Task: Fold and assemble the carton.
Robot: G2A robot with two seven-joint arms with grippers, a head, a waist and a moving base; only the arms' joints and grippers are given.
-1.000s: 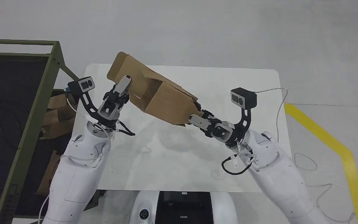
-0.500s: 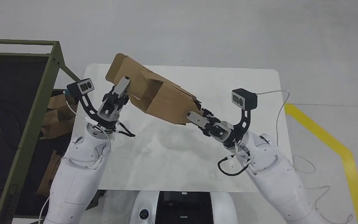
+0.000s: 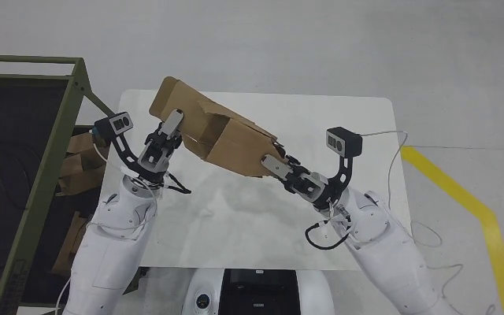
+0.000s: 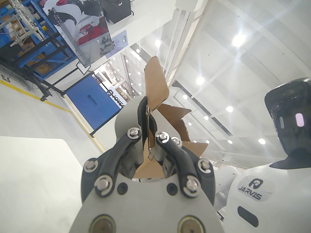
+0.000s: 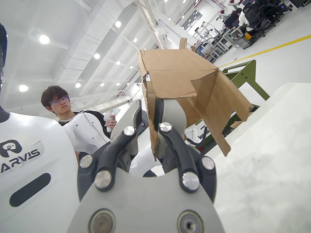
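Over 1 second your right gripper (image 5: 148, 113) edged inward. The carton (image 3: 228, 138) barely shifted, held above the table (image 3: 331, 118), with left gripper (image 4: 147, 112) clenched on a flap and right still closing on its edge. Folding hadn't advanced.

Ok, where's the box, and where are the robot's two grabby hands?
carton (image 3: 235, 146): top view, its brown middle panel.
left gripper (image 4: 147, 116): left wrist view, tip pinching the cardboard flap.
right gripper (image 5: 150, 109): right wrist view, tip at the carton's edge.
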